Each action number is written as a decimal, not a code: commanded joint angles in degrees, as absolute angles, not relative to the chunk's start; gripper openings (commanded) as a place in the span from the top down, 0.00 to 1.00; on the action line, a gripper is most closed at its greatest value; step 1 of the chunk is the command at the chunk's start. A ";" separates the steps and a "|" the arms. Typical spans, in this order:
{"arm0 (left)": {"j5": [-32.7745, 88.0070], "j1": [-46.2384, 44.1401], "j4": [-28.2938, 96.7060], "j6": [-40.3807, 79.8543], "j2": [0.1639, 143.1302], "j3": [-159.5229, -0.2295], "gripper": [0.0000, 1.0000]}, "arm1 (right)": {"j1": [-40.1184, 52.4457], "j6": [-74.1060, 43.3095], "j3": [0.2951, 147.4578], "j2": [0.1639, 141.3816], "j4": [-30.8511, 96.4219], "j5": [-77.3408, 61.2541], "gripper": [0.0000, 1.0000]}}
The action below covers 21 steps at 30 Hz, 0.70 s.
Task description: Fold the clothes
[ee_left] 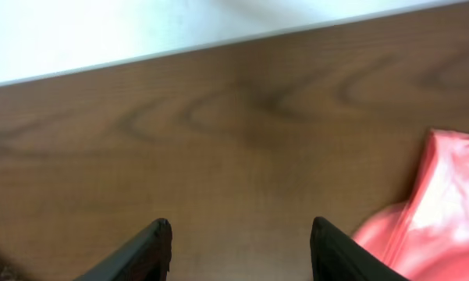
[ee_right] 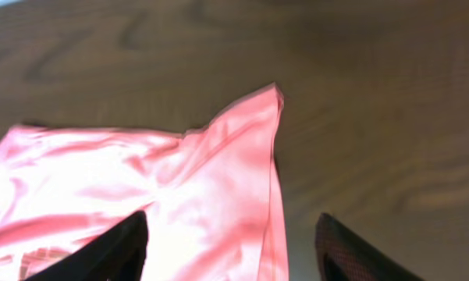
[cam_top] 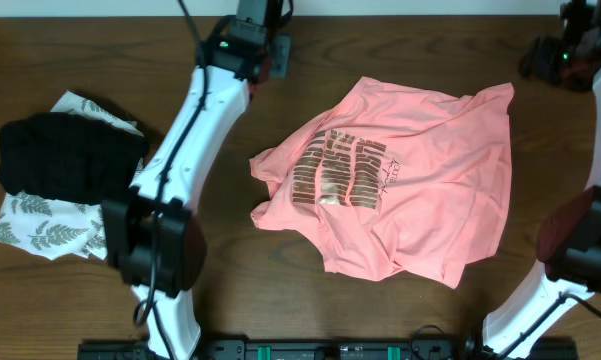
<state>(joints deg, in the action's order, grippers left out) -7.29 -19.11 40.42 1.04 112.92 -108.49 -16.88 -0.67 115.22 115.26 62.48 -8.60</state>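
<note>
Black fingers (ee_left: 162, 238) of the left tool (ee_left: 240, 234) fill the bottom of the left wrist view. They stand well apart with nothing but bare wood between them, so that tool is open and empty. The right tool (ee_right: 230, 234) is spread just as wide and grips nothing.

The salmon-pink T-shirt (cam_top: 400, 170) lies rumpled and only partly spread on the tabletop (cam_top: 230, 300), not yet folded. Its long axis seems to run on a slant, from the edge nearest the arm bases toward its far corner (cam_top: 505, 92) on the right arm's side.

The right tool hangs over that far corner, whose point shows just ahead of the fingers. The left tool sits off the T-shirt's far edge on the left arm's side, with cloth only at the rim of its view. I judge the right arm the nearer, while the left must travel toward the T-shirt before it can pinch.

Bronze lettering (cam_top: 345, 170) crosses the chest in rows turned sideways; it cannot be read, and no brand shows.

Well apart from the T-shirt, beyond the left arm, a black folded garment (cam_top: 65, 155) rests on a white leaf-print garment (cam_top: 40, 230).
</note>
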 commanded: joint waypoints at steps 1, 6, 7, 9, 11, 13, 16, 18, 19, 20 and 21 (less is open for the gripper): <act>1.19 -19.46 46.37 1.63 108.57 -109.47 0.42 | -16.47 -0.40 115.39 110.39 66.92 -12.01 0.29; 5.93 -19.31 57.89 7.88 109.34 -107.57 0.41 | -14.35 -0.38 115.39 108.51 73.80 -13.78 0.28; 7.62 -19.31 58.50 8.01 109.49 -106.59 0.41 | -14.00 -0.40 115.39 108.20 74.43 -13.82 0.28; 9.28 -19.31 59.22 8.10 110.04 -103.83 0.42 | -13.39 -0.80 115.39 107.55 74.65 -14.00 0.28; 9.30 -19.31 59.29 8.54 110.52 -101.36 0.41 | -13.08 -1.30 115.39 107.04 74.43 -13.98 0.28; 9.47 -19.22 58.39 8.93 111.28 -98.19 0.41 | -13.06 -1.91 115.39 106.39 74.39 -14.00 0.28; 9.52 -18.92 55.13 8.93 112.64 -93.36 0.41 | -13.06 -2.33 115.39 105.73 74.41 -14.00 0.28; 9.52 -18.81 53.30 8.91 113.71 -91.07 0.41 | -13.06 -2.35 115.39 105.54 74.41 -13.98 0.28; 9.72 -18.81 52.77 8.91 114.26 -90.15 0.42 | -13.08 -2.42 115.39 105.51 74.43 -14.00 0.28; 9.91 -18.83 52.80 8.91 114.80 -89.67 0.42 | -13.08 -2.72 115.39 105.51 74.46 -13.98 0.28; 9.93 -18.83 52.99 8.91 115.15 -89.41 0.42 | -13.10 -2.74 115.39 105.51 74.48 -13.98 0.28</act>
